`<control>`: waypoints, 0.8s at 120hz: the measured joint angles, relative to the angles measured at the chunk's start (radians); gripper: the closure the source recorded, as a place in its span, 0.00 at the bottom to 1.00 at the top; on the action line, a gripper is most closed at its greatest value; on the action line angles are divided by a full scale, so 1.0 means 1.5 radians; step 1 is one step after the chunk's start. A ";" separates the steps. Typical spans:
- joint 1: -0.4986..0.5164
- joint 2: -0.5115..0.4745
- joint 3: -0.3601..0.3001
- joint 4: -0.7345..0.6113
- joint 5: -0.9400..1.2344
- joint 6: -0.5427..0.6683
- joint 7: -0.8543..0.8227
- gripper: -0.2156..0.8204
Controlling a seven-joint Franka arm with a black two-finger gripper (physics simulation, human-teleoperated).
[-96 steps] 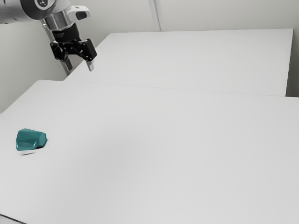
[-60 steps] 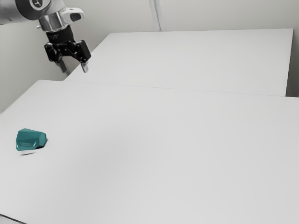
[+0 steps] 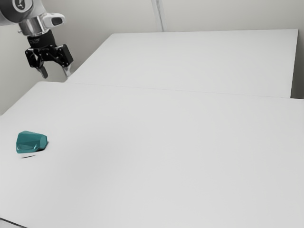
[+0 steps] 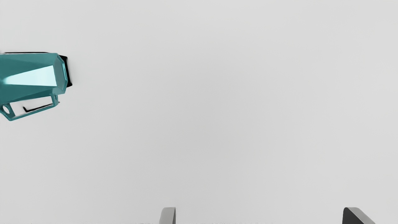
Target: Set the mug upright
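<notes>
Toward the exterior view's upper left, the hand (image 3: 55, 74) is seen pointed downward, raised clear of the counter (image 3: 156, 156), with its two fingers (image 4: 168, 216) spread wide. Nothing is gripped or touched by them; a broad gap is left between the tips. On the arm (image 3: 35, 26), a dark round cap (image 3: 20, 4) is marked with a pale emblem, which cannot be read. No lettering can be made out on the teal faceted mug (image 3: 31, 142).

The mug is laid on its side on the counter, well apart from the hand and lower than it. Its narrower end is turned toward the exterior view's right. By the wrist view, it is placed outside the space between the fingers, off past the finger whose pale face is shown. Its angular handle (image 4: 34, 113) is seen along the mug's flank, and black shadow (image 4: 69, 71) is cast close beside the narrower end.
</notes>
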 joint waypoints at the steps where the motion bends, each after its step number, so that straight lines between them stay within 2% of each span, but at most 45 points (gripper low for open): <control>1: 0.002 0.000 0.000 0.000 0.000 0.000 0.001 0.23; 33: 0.075 0.016 0.001 0.002 -0.004 0.000 0.052 0.23; 48: 0.137 0.032 0.003 0.004 -0.021 0.010 0.092 0.23; 70: 0.334 0.094 0.002 0.023 -0.053 0.033 0.156 0.23; 84: 0.359 0.135 0.000 0.050 -0.078 0.048 0.198 0.23; 96: 0.394 0.195 -0.003 0.105 -0.112 0.058 0.238 0.23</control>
